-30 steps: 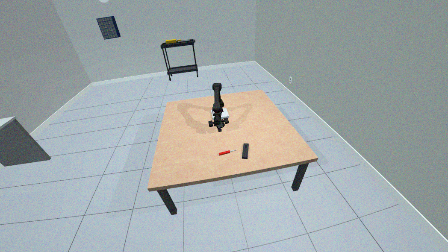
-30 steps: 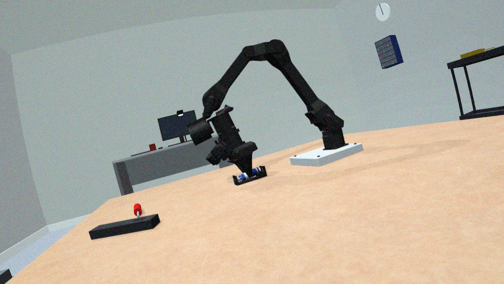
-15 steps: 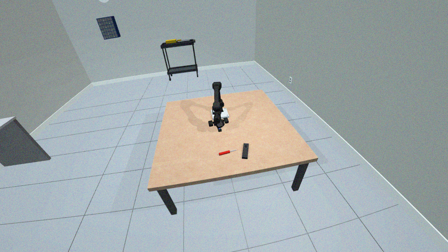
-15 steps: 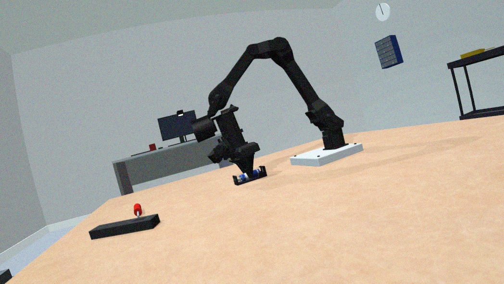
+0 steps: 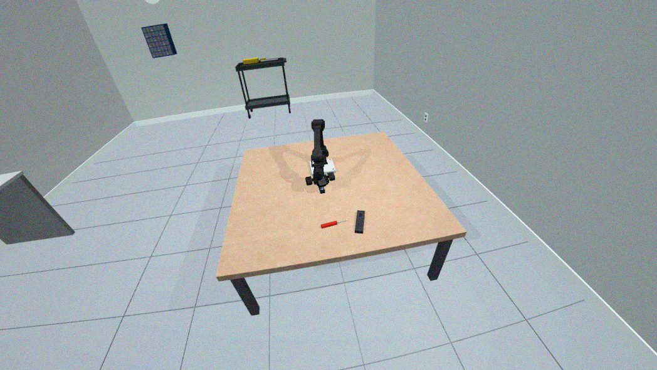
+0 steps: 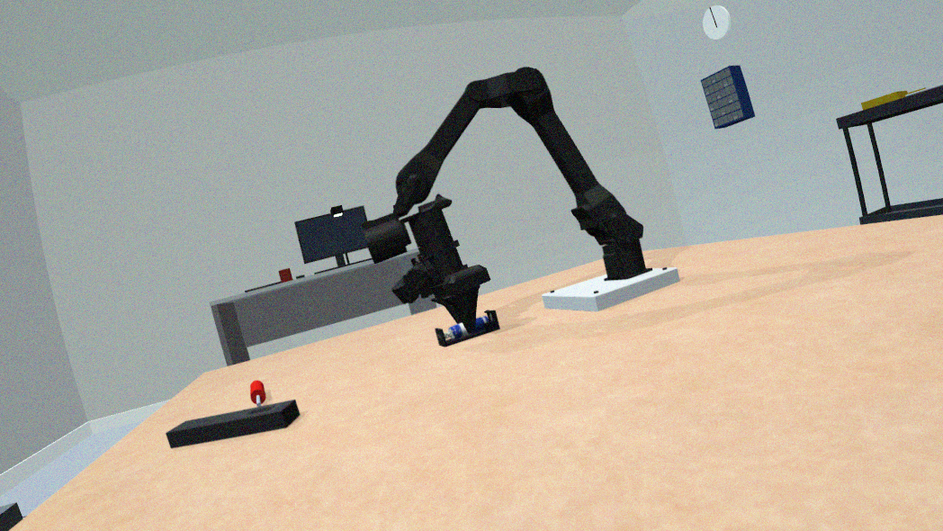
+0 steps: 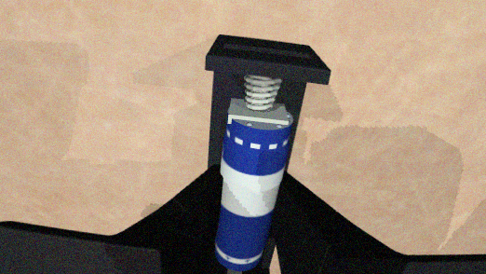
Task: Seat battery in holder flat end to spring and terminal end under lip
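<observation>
The blue-and-white battery [image 6: 455,330] [image 7: 251,191] lies lengthwise in the black holder [image 6: 440,337] [image 7: 267,52], looking nearly level in the exterior view. In the wrist view its flat end faces the coil spring [image 7: 262,95], with a small grey plate between them. The battery looks roughly in line with the holder; any slight skew is hard to judge. My gripper [image 5: 321,184] [image 6: 470,326] [image 7: 248,178] is shut on the battery around its middle, fingers reaching down inside the holder. The terminal end is at the wrist view's lower edge; whether it is under the lip cannot be told.
A red screwdriver [image 5: 329,224] [image 6: 257,391] and a black block [image 5: 360,222] [image 6: 230,425] lie on the wooden table [image 5: 276,243] [image 6: 594,428], away from the holder. The arm's white base plate [image 5: 329,166] [image 6: 574,301] is behind the holder.
</observation>
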